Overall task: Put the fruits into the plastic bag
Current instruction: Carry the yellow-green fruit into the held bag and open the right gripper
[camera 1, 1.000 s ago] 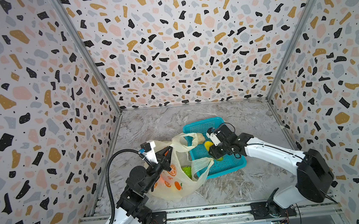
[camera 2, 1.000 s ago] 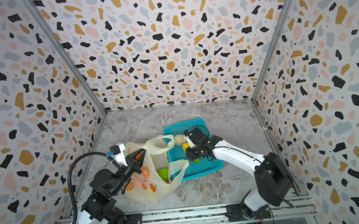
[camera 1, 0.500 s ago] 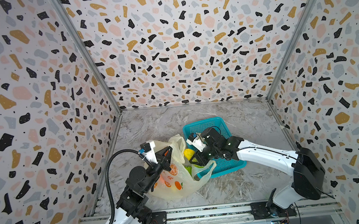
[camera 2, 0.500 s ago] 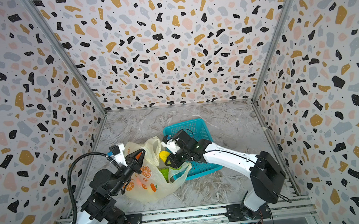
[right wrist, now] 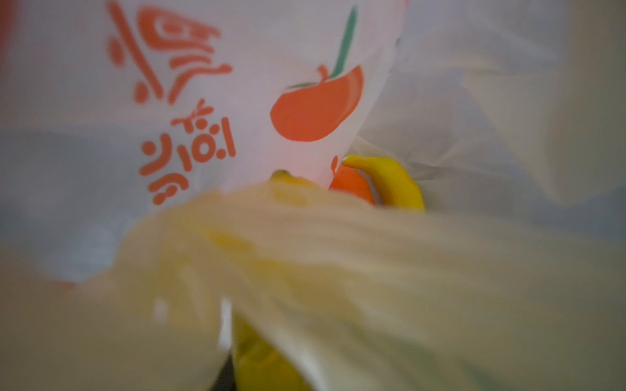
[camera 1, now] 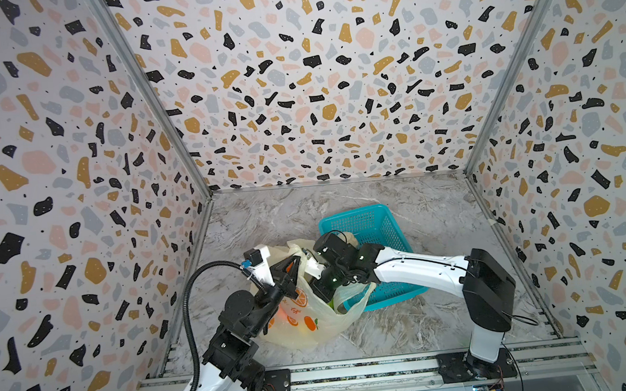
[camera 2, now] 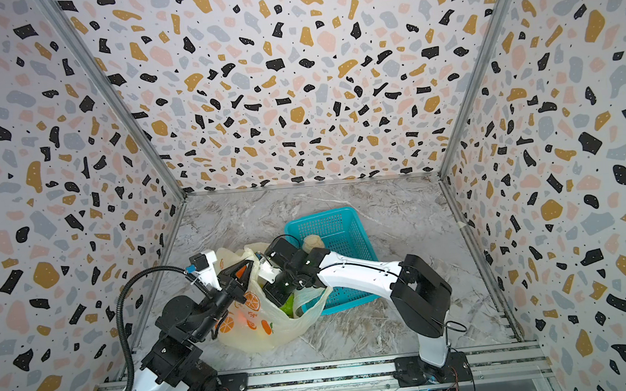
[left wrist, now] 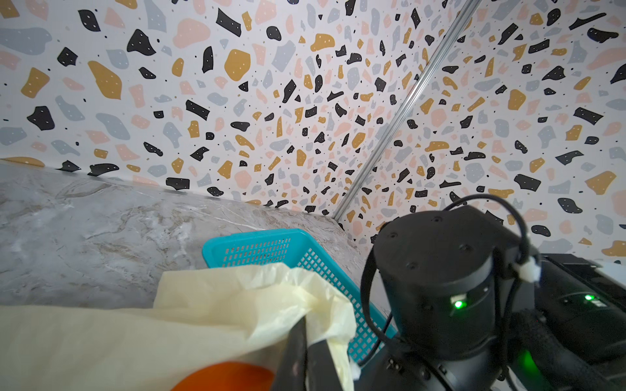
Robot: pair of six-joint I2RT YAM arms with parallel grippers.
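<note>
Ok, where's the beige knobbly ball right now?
In a top view the beige ball lies in the teal basket, at its left side, just behind the right arm's wrist.

Counted: one plastic bag (camera 1: 314,322); one teal perforated basket (camera 1: 381,219); one beige knobbly ball (camera 2: 313,241); one green fruit (camera 2: 288,305); one yellow banana (right wrist: 396,182); two arms: left arm (camera 1: 242,313), right arm (camera 1: 418,268)

Looks like a lab robot cell: boxed in on three sides by terrazzo-print panels (camera 1: 313,88) with metal corner strips (camera 1: 151,98), floored with a marble-look bench (camera 1: 274,215), fronted by an aluminium rail (camera 1: 358,372) with a cabled robot arm (camera 1: 418,268) bolted on either side.
</note>
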